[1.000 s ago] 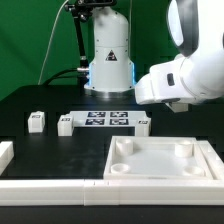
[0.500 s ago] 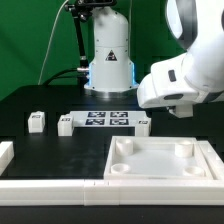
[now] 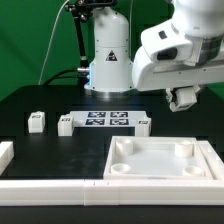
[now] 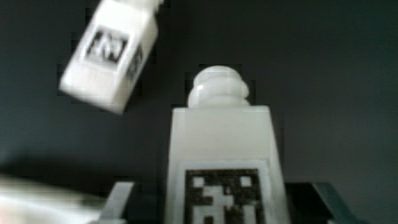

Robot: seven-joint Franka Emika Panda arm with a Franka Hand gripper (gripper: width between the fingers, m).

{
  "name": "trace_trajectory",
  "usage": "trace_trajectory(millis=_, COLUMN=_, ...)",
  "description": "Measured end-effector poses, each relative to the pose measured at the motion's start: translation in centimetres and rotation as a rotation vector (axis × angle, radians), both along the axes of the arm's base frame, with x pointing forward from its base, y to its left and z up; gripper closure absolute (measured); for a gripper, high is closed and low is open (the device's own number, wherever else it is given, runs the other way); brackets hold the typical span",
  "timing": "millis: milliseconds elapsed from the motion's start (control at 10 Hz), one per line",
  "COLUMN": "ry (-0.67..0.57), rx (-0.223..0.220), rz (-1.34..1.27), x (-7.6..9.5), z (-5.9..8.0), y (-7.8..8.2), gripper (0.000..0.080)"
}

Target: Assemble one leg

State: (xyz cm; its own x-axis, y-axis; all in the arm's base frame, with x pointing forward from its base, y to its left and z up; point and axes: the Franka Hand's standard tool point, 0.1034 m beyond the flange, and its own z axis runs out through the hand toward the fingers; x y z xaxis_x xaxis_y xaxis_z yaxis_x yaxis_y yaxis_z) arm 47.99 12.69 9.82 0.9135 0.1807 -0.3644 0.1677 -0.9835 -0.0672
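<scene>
**Leg held up between the fingers above the black table**

In the exterior view, the white arm (image 3: 175,50) is seen at about 2 o'clock in the picture. Its fingers (image 3: 182,98) are pointed downward and are raised clear of the table (image 3: 30,100). They hang at about 2 o'clock from the marker board (image 3: 105,121), which lies flat near the middle of the table.

In the wrist view, the leg (image 4: 222,160) is shown close up and lengthwise, with its black-and-white tag facing the camera and a rounded peg (image 4: 217,82) at its far end. It is set between the two dark fingers, which appear to be closed narrowly on its sides. The contact itself is blurred. The leg is carried in the air, not resting on anything.

A loose leg (image 4: 116,50) is also caught in the wrist view, lying askew on the dark table beyond the held one and apart from it. Which of the table's legs it is cannot be told.

In the exterior view, a lone leg (image 3: 36,121) stands well out at 9 o'clock from the marker board. Two more tagged blocks are placed just beside the board's ends, a near-end block (image 3: 66,124) at 9 o'clock and a far-end block (image 3: 142,123) at 3 o'clock.

A large white tray (image 3: 118,150) with round corner sockets is laid at 5 o'clock in the picture.
</scene>
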Motion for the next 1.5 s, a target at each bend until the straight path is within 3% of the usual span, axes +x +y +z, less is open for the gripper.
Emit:
trace_trajectory(millis=400, ry=-0.368, rx=0.058, rz=-0.01, x=0.5, z=-0.4, y=-0.1, gripper=0.0513)
trace_trajectory(millis=600, ry=-0.532, rx=0.092, rz=0.04, x=3.2, z=0.3, y=-0.8, gripper=0.0513)
trace_trajectory(millis=800, ry=-0.669, rx=0.112, rz=0.046, x=4.0, z=0.7, y=-1.1, gripper=0.0513)
trace_trajectory(millis=1200, ry=-0.648, rx=0.11, rz=0.075, x=4.1, z=0.1, y=-1.2, gripper=0.0513)
trace_trajectory(millis=1500, ry=-0.696, rx=0.122, rz=0.136, x=8.9, z=0.4, y=-1.3, gripper=0.0513)
